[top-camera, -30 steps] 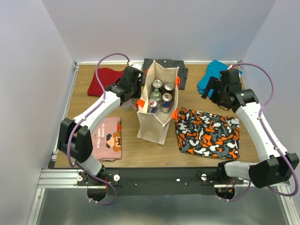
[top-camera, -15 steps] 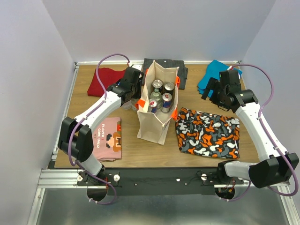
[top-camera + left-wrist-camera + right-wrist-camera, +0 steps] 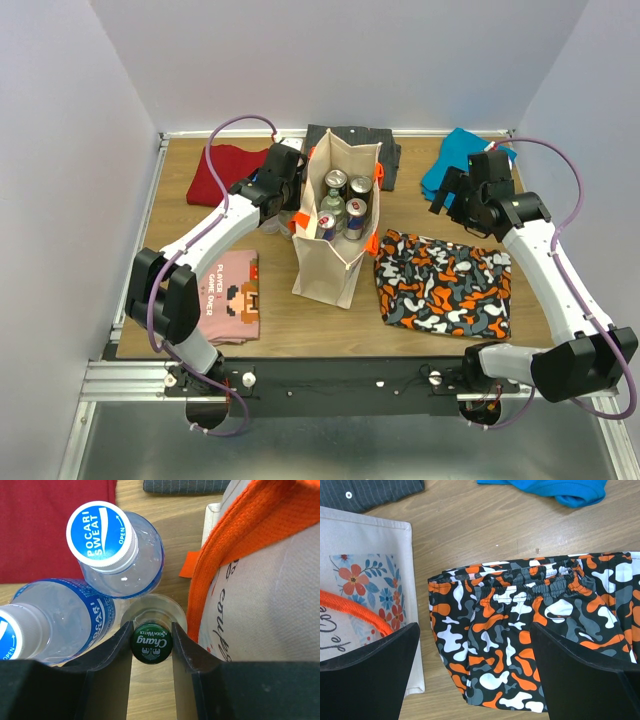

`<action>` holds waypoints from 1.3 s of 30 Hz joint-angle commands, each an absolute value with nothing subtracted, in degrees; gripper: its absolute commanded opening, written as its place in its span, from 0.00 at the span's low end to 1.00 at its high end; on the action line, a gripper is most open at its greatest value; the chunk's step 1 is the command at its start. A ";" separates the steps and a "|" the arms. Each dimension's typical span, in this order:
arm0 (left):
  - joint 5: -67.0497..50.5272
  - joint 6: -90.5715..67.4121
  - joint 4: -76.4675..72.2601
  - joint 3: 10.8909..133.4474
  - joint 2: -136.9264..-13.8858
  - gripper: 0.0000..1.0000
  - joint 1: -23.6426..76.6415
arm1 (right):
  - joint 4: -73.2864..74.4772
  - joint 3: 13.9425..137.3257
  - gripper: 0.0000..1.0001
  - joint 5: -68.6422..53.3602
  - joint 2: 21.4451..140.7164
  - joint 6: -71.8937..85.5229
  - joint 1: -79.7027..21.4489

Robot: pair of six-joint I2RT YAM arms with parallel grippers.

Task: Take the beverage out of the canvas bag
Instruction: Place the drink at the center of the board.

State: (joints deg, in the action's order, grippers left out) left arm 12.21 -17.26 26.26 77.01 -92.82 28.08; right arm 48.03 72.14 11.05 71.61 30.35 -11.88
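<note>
The beige canvas bag (image 3: 325,270) stands mid-table with an orange handle (image 3: 225,555) and several cans (image 3: 345,208) inside. My left gripper (image 3: 151,647) is just left of the bag (image 3: 272,600), shut on the green "Chang" cap of a clear glass bottle (image 3: 151,642) that stands outside the bag. In the top view the left gripper (image 3: 283,203) sits against the bag's left wall. My right gripper (image 3: 475,665) is open and empty above the camouflage shorts (image 3: 530,630), right of the bag (image 3: 365,555). It shows in the top view (image 3: 455,195) too.
Two Pocari Sweat bottles (image 3: 107,537) (image 3: 55,620) stand right beside the held bottle. Folded clothes lie around: red (image 3: 215,172), dark striped (image 3: 345,138), blue (image 3: 450,160), pink shirt (image 3: 232,295), camouflage shorts (image 3: 445,285).
My left wrist has shifted very slightly beside the bag's left wall. The right arm and the bag have hardly moved.
</note>
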 commanded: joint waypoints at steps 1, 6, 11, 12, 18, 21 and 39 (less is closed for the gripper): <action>15.73 -17.93 20.74 78.84 -91.93 0.15 27.69 | 47.46 71.63 1.00 11.60 70.49 29.79 -11.34; 15.91 -18.10 20.39 78.57 -92.02 0.17 27.69 | 47.46 71.37 1.00 11.43 70.49 29.79 -11.43; 15.73 -18.63 19.51 77.96 -92.37 0.19 27.69 | 47.55 71.37 1.00 11.34 70.31 29.88 -11.43; 15.91 -18.81 19.69 78.05 -92.37 0.19 27.77 | 47.64 71.37 1.00 11.42 70.31 29.88 -11.34; 15.99 -19.42 19.25 77.43 -92.46 0.27 27.69 | 47.64 71.28 1.00 11.43 70.23 29.88 -11.43; 15.82 -19.51 19.16 77.26 -92.46 0.36 27.77 | 47.64 71.10 1.00 11.34 70.14 29.88 -11.42; 16.52 -20.21 17.75 76.82 -93.96 0.52 27.77 | 47.72 70.93 1.00 11.34 70.05 29.88 -11.43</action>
State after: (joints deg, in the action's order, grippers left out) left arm 14.22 -19.31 22.76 76.38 -93.58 28.08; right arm 48.05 71.57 11.05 71.02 30.37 -11.88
